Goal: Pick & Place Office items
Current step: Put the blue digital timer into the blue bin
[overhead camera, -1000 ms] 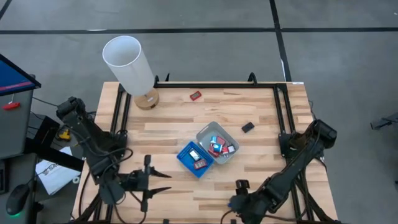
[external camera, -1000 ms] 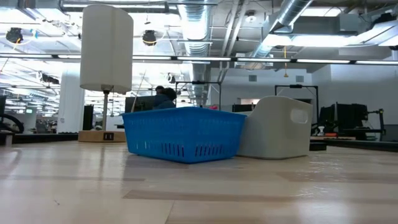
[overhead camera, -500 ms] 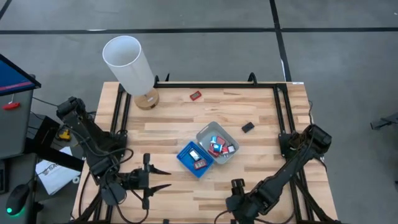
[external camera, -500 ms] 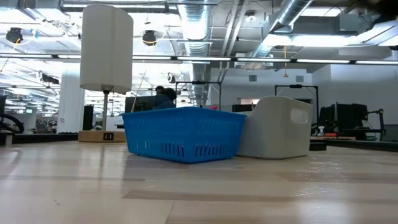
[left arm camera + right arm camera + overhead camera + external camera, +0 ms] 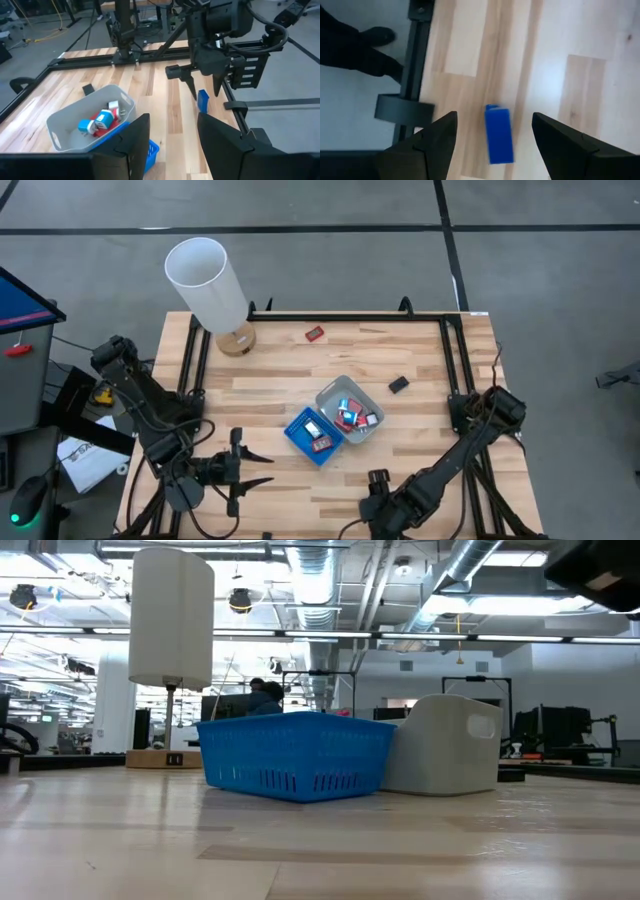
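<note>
Counter point(image 5: 300, 375), wooden, black-railed. White cylinder point(image 5: 207, 283) on wooden base at far left corner. Grey tray point(image 5: 372, 402) and blue tray point(image 5: 297, 437) touching, mid-counter, small office items inside both. Left tool point(image 5: 252, 470) near front left edge, fingers spread, empty. Right tool point(image 5: 203, 86) at front edge, fingers apart, poised above blue block point(image 5: 498, 134) lying on counter, not touching. Red item point(image 5: 314, 333) near far rail; black item point(image 5: 398, 384) right of grey tray.

Overhead, table-level, two wrist views
</note>
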Motion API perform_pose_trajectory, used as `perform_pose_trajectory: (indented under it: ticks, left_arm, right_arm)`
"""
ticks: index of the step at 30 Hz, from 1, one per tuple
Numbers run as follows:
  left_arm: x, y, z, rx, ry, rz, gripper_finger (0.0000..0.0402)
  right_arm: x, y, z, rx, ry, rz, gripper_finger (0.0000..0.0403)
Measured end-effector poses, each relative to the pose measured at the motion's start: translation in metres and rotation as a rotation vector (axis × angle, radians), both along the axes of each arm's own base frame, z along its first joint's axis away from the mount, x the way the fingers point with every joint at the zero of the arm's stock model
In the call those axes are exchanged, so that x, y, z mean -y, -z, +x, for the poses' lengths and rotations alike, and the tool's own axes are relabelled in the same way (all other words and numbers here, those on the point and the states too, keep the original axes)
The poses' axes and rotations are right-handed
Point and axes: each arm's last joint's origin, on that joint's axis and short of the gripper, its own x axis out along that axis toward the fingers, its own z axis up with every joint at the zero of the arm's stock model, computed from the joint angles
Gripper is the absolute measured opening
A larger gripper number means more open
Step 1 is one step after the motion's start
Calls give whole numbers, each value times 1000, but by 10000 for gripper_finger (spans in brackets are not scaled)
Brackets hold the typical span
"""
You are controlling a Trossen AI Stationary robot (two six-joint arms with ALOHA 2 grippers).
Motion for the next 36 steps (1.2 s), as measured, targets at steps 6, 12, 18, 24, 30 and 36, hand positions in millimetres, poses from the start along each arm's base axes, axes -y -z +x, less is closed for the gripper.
perform_pose_trajectory:
  ticks: [6,12,18,24,30,36]
  left_arm:
    - [0,0,0,-1,1,-3,163]
    - [1,0,-1,0,6,-7,163]
    - [1,0,-1,0,-2,-29,163]
    - [1,0,-1,0,-3,-29,163]
    - [1,0,-1,1,-8,-44,163]
    - [1,0,-1,2,-10,-45,163]
  right_arm:
    - [9,6,8,-6,28,1,245]
    - [8,17,6,-40,20,67,220]
    - [8,17,7,-29,23,82,173]
    - [6,16,8,-17,21,92,111]
    - [6,16,9,-10,21,102,56]
    - [13,13,23,31,54,138,52]
